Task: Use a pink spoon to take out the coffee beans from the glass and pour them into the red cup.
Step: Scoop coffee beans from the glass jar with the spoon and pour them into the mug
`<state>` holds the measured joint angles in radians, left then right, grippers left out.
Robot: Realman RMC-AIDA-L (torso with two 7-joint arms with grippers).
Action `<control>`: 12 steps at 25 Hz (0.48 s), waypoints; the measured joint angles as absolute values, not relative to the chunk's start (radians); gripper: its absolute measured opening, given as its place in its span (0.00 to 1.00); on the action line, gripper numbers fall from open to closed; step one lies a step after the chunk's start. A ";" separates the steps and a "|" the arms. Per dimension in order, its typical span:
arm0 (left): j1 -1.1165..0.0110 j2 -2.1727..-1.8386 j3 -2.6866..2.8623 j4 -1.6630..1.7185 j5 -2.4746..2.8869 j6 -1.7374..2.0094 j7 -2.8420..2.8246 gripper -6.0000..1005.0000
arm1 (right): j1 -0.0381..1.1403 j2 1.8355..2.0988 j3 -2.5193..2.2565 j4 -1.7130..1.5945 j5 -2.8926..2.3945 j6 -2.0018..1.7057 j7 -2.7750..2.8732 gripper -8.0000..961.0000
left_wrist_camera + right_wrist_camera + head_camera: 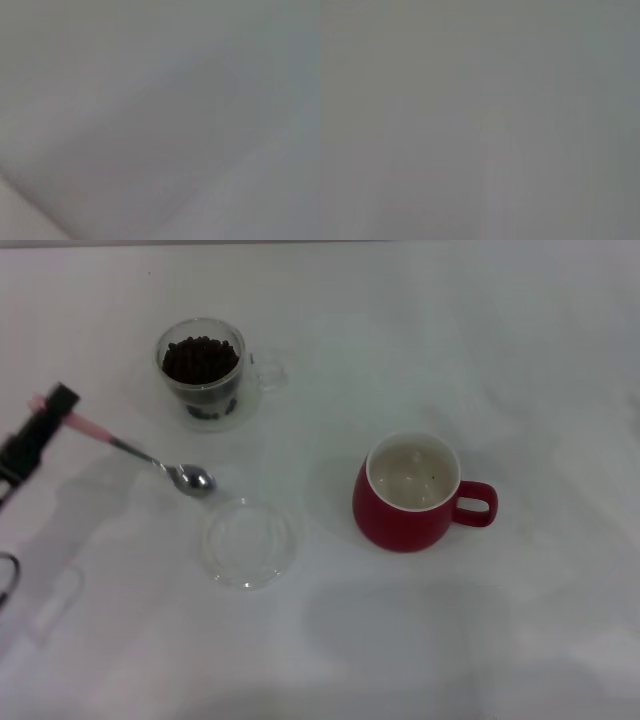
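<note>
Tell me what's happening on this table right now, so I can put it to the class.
The left gripper holds the pink spoon by its handle end at the table's left side; the spoon's bowl sits low, just beyond the clear saucer. The spoon's bowl looks empty. The coffee beans still fill the glass farther back. The red cup stands to the right, apparently with no beans in it. The right arm is not in view.

The left claw (58, 408) enters the head view from the 9 o'clock edge, its black body slanting up toward 1 o'clock. Its fingers are clamped on the pink handle end of the pink spoon (140, 452), which it holds out toward 4 o'clock. The right arm is out of sight in every view.
</note>
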<state>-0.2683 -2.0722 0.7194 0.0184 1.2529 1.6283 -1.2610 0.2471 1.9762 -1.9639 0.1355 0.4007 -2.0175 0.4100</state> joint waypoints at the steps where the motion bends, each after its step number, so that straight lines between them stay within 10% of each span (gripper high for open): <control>1: -0.271 -2.067 0.732 0.118 1.255 1.625 -1.332 0.14 | 0.248 1.980 -1.964 0.133 0.400 -2.022 0.407 0.78; 12: -0.431 -1.915 0.736 0.417 1.376 1.468 -1.714 0.14 | 0.238 2.008 -1.969 0.064 0.378 -2.044 0.402 0.78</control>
<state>-0.4313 -1.9150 0.7364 0.4167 1.3764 1.4680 -1.7137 0.2380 2.0079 -1.9694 0.0635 0.3776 -2.0439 0.4019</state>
